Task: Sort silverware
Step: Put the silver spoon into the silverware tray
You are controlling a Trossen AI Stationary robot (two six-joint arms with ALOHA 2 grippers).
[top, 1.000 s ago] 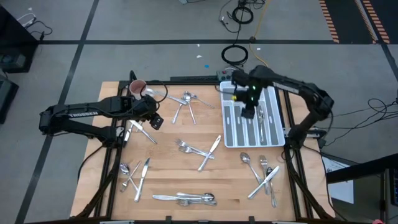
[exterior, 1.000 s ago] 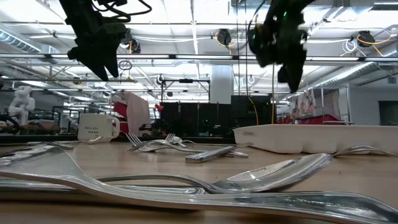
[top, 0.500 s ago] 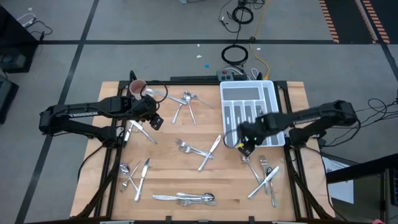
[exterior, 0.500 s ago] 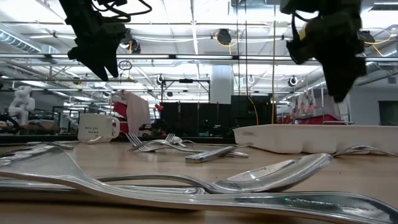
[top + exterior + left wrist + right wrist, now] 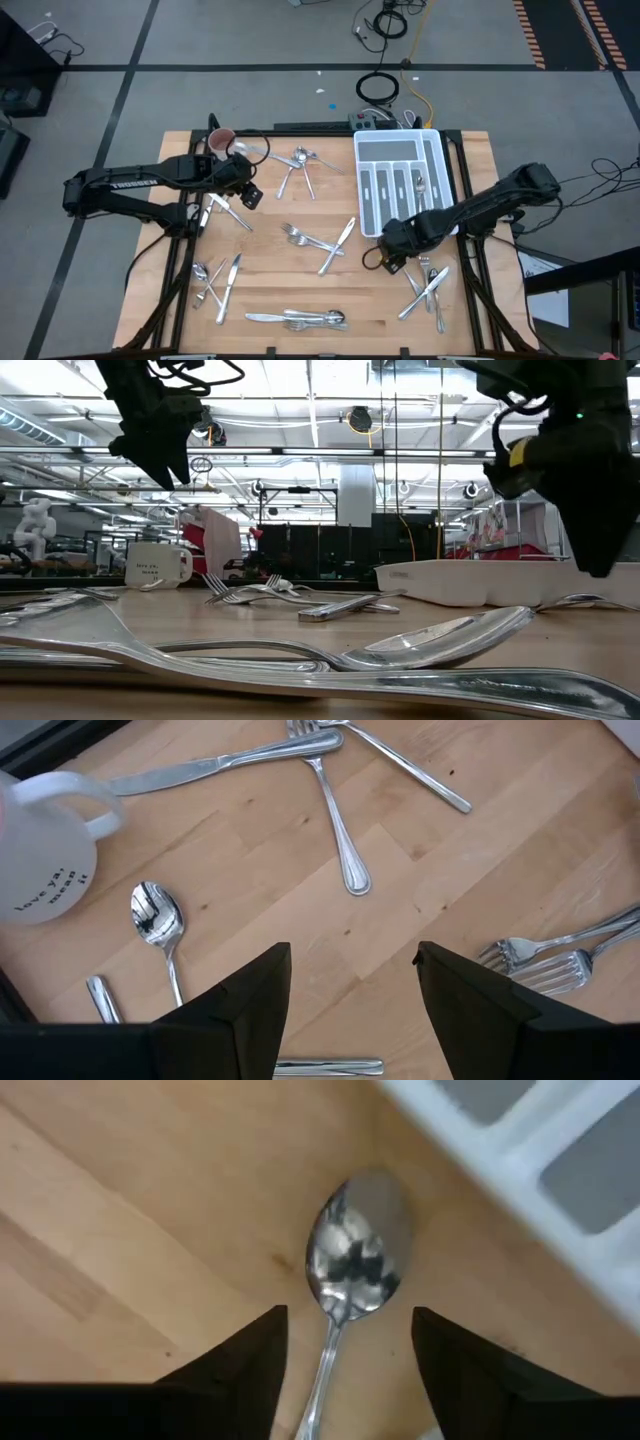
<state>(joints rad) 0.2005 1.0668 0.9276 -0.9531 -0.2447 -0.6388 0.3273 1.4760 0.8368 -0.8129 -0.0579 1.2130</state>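
Obstacles: white tray (image 5: 437, 160) at the far right; mug (image 5: 221, 141) at the far left corner; silverware clusters at far centre (image 5: 300, 165), centre (image 5: 320, 240), near left (image 5: 215, 278), near centre (image 5: 300, 318) and near right (image 5: 430, 285). Free passage: bare wood (image 5: 270, 265) between the centre and near clusters, and a strip (image 5: 335, 195) left of the tray.

Right claw (image 5: 348, 1380), fingers spread, hangs over a spoon (image 5: 355, 1270) beside the white tray (image 5: 520, 1150).

Shiny silverware (image 5: 318, 240) — forks, spoons, knives — lies scattered flat in loose clusters across the wooden table; some pieces overlap.
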